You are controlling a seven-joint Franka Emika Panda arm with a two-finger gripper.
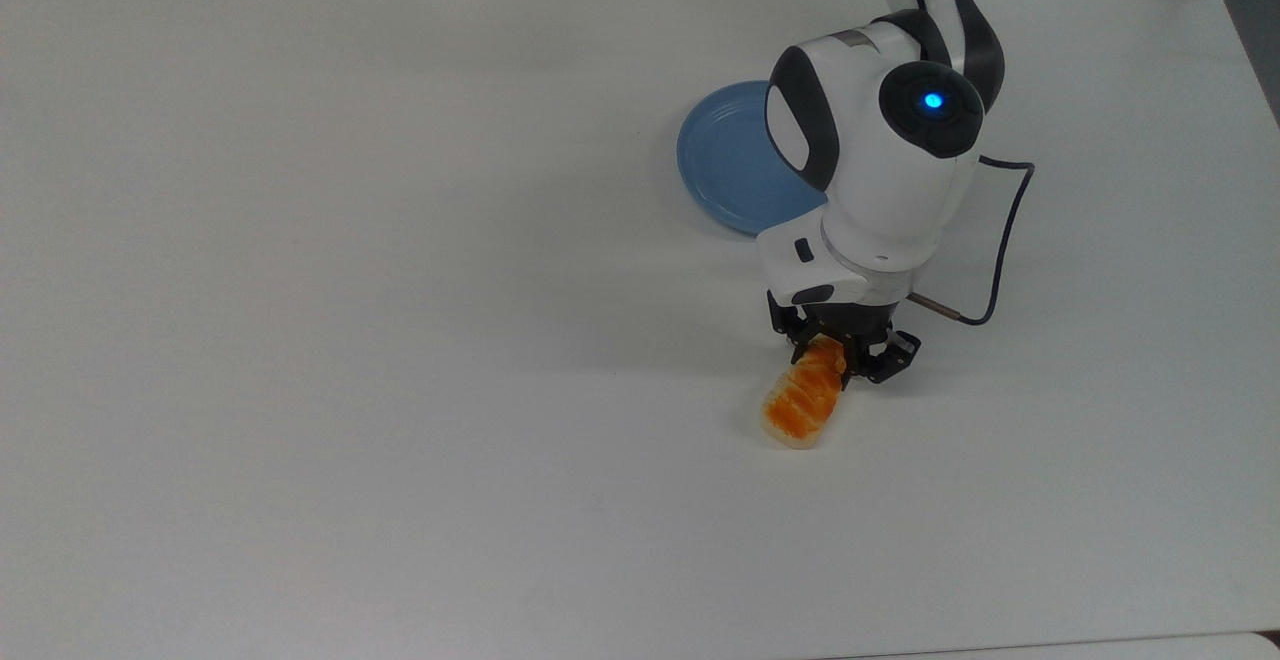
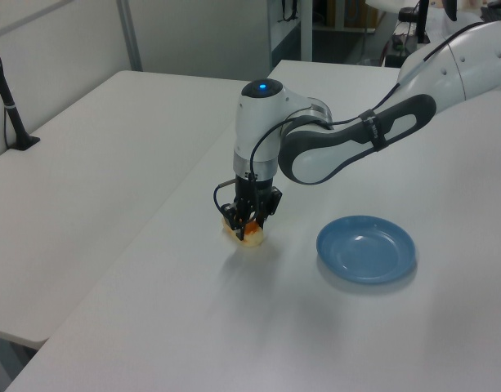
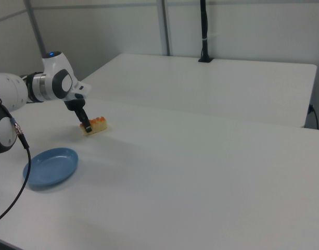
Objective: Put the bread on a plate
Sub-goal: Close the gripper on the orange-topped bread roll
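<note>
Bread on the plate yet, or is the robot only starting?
Only starting. Done: the arm has reached the bread, and the end effector has its fingers around one end of it. In hand: the grip itself, as the bread looks to be resting on the white table. Left: lifting it, carrying it to the blue plate, which has nothing on it, and letting go.
</note>
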